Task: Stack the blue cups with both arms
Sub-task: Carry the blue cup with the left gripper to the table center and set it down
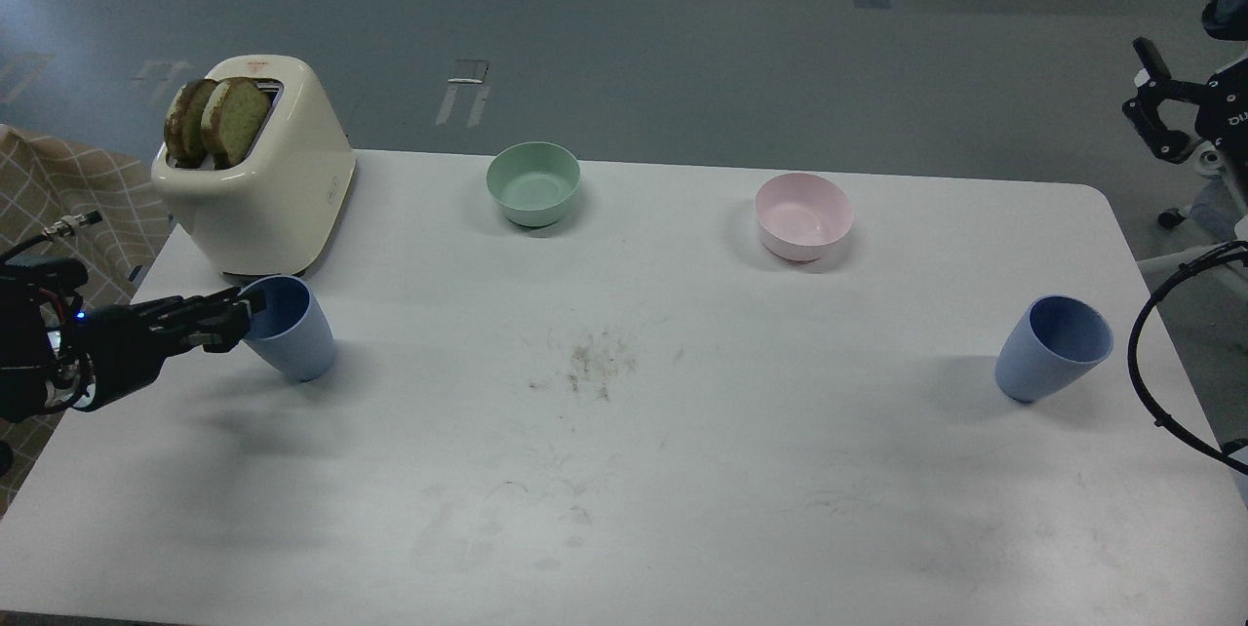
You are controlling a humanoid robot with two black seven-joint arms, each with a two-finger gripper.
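A white table (624, 470) with rounded corners fills most of the head view, standing on a grey floor. Two blue cups stand upright on it, far apart. The left blue cup (292, 338) sits near the left edge, just in front of a cream toaster (268, 182) that holds two slices of browned bread (216, 119). The right blue cup (1053, 348) stands near the right edge, alone, with nothing touching it.

The robot's left arm reaches in from the left edge. Its left gripper (239, 314) is at the rim of the left blue cup, with one fingertip over the cup's mouth. The fingers look dark and bunched together, so I cannot tell whether they pinch the cup's wall or only touch it.

The right gripper (1160, 114) hangs at the far right, off the table's edge and well apart from the right blue cup. Its fingers appear spread apart, holding nothing.

Toward the back of the table, a pale green bowl (533, 182) sits left of centre and a pink bowl (803, 216) right of centre. A patch of dark smudges (595, 363) marks the middle of the tabletop.
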